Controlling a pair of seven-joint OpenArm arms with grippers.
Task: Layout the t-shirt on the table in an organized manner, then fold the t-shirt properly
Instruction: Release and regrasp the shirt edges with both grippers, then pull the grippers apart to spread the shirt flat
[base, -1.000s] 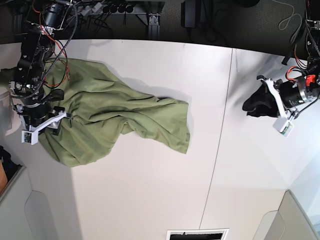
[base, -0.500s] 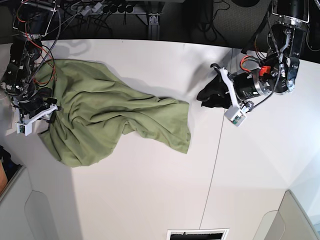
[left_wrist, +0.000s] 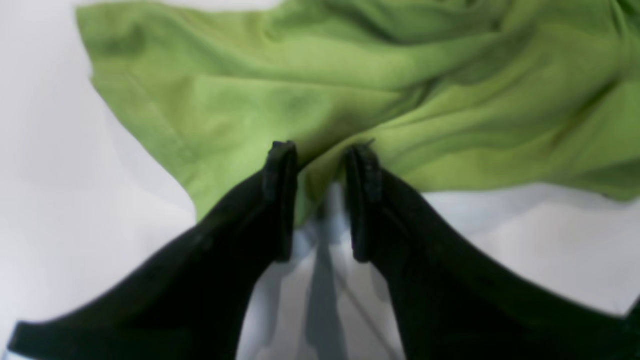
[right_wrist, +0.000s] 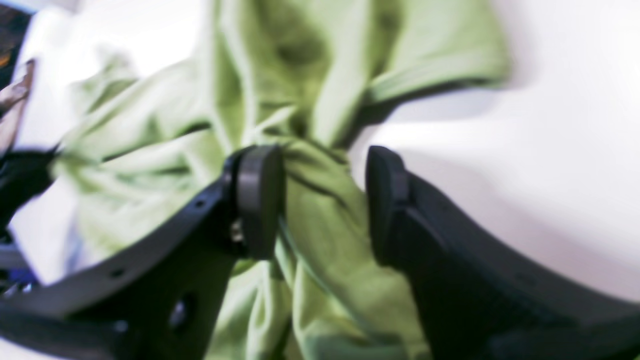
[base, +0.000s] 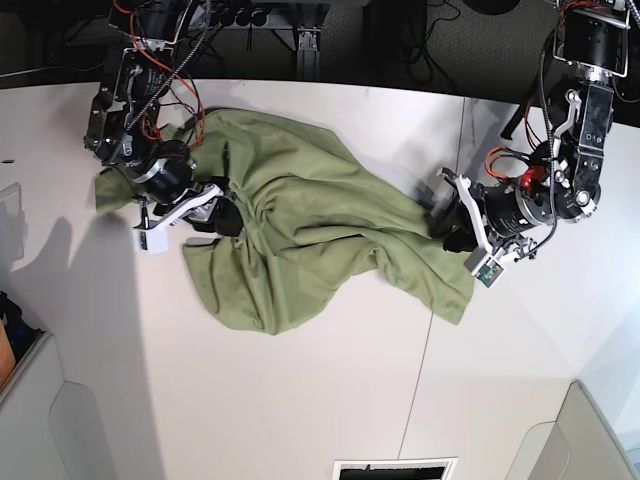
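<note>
My right gripper (right_wrist: 320, 200) stood about half open, its matte black pads astride a raised, gathered ridge of the t-shirt (right_wrist: 320, 235); one pad touched the cloth, but a gap showed beside the other, so I could not tell whether the fold was truly pinched. My left gripper (left_wrist: 320, 200) was parted by a narrow gap, tips at the hem edge of the green cloth; whether any fabric sat between them I could not tell, the picture being blurred.

From the base view, the t-shirt (base: 300, 240) lay bunched on the table (base: 300, 400), its long axis running from the upper left down to the lower right, between my right gripper (base: 215, 215) and my left gripper (base: 455, 215). A broad lobe hung toward the near edge; one corner tapered to a point at the lower right. The cloth was soft, matte sage green, heavily creased, with folds converging at the right gripper. The tabletop was smooth, white and flat, with a thin dark seam passing under the shirt's right corner.
</note>
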